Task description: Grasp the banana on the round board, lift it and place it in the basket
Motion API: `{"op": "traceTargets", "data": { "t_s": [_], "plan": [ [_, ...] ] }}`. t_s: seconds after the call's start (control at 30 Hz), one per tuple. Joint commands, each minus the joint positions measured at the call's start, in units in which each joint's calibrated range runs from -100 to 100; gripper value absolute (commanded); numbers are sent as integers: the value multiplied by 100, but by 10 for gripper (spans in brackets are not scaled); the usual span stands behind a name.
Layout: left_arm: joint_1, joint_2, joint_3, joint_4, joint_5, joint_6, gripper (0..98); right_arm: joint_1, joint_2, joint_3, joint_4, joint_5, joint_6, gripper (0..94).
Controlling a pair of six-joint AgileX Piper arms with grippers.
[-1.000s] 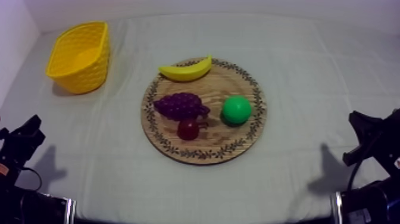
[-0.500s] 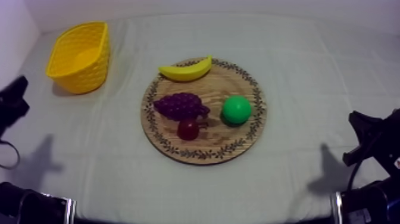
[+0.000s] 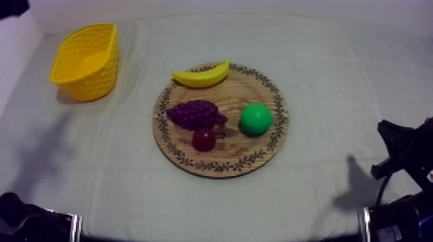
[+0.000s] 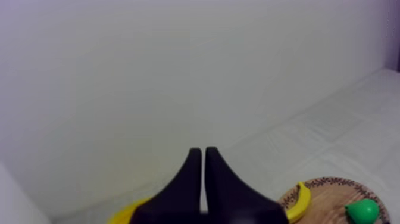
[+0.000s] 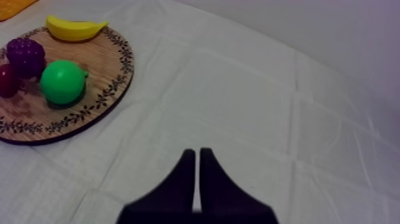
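The banana [image 3: 201, 75] lies on the upper rim of the wooden board [image 3: 258, 159]. In the top view its long axis runs left to right, with the right tip raised toward the upper right. It has not moved in the last half second, nor has the yellow basket [image 3: 87, 61] at upper left. My left arm [image 3: 11, 6] has climbed from the left edge into the upper left corner. The left claw [image 4: 203, 179] is closed on nothing. The right claw [image 5: 197, 179], also closed and empty, hangs over bare counter [image 5: 238, 107] beside the board.
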Motion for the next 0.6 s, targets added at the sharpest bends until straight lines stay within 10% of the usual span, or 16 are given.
{"op": "traceTargets", "data": {
  "t_s": [0.0,0.2,0.57],
  "plan": [
    [173,739,-723,-127,-6,-139,1,0,-4,-3,-2,0,1,5],
    [566,1649,-1331,-713,270,65,1,0,-4,-3,-2,0,0,5],
    [1048,2855,-1857,-1008,1054,14,2,0,-4,-3,-2,0,1,5]
  ]
}}
